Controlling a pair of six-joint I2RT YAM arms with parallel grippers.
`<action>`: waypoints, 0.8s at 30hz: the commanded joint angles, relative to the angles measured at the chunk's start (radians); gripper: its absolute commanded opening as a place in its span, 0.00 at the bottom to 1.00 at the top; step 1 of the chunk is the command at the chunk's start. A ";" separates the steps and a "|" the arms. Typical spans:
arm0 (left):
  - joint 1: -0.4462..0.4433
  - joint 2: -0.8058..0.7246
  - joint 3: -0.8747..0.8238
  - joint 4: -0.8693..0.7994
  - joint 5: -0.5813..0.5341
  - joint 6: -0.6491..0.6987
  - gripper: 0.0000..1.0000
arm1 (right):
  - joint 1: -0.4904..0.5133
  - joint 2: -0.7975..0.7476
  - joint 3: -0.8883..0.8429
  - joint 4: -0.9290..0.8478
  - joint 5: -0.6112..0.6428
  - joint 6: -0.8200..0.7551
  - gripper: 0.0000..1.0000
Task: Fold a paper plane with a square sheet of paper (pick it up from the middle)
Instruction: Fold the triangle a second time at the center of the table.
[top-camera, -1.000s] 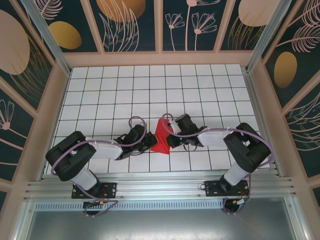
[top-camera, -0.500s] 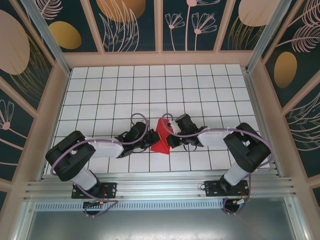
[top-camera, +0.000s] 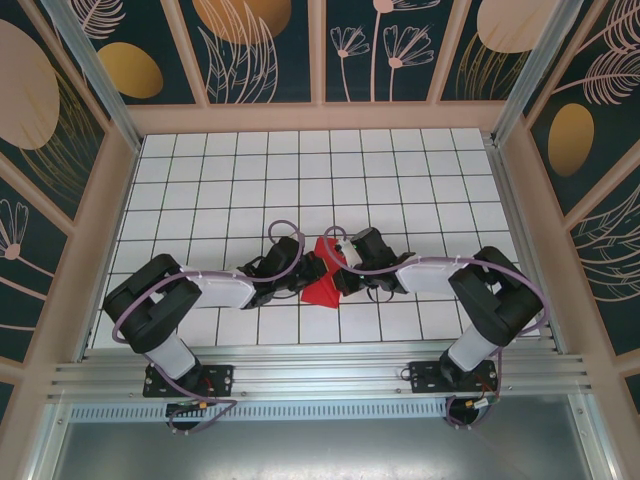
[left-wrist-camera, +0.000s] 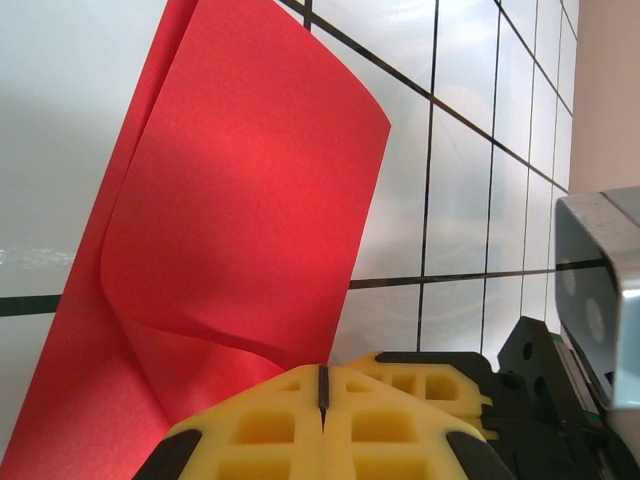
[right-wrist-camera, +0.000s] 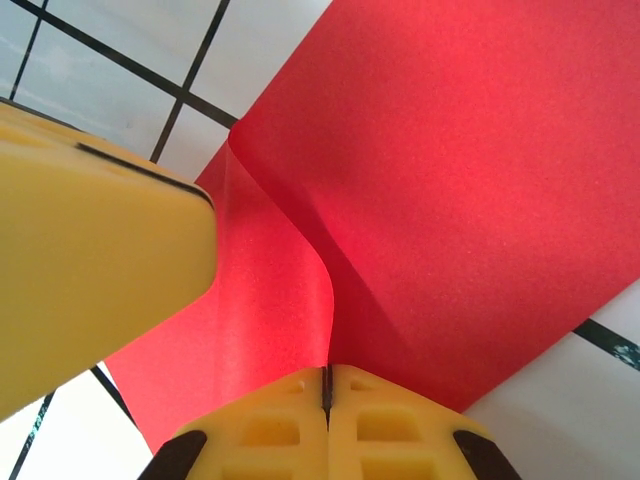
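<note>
Now the sheet of paper, bright red, lies on the white tiled tabletop, in its near half and about midway between its sides. The sheet is not flat: one part is folded over, and a flap stands up from it in a soft curve. Seen from above, the left pincer is at the left edge of the sheet and the right pincer is at its right edge, so the sheet is between them and only the right one touches it. In the left wrist camera, the yellow pads of the left pincer are pressed together with only a thin line between them. The lower edge of the curved flap passes behind the pads, not between them, so this pincer is shut empty above the sheet. In the right wrist camera, the pads of the right pincer are pressed together too. A raised ridge of the sheet runs straight into their seam, so it is pinching the sheet. One yellow finger of the left pincer lies over the sheet just beside this ridge.
</note>
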 joint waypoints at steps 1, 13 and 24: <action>0.000 -0.018 -0.016 0.007 -0.016 -0.015 0.00 | -0.008 -0.033 0.021 -0.022 0.006 -0.022 0.05; 0.000 -0.022 -0.043 0.018 -0.004 -0.011 0.00 | -0.008 -0.019 0.023 -0.037 0.036 -0.040 0.05; 0.000 -0.016 -0.032 0.018 0.006 -0.005 0.00 | -0.009 -0.015 0.032 -0.025 0.026 -0.041 0.06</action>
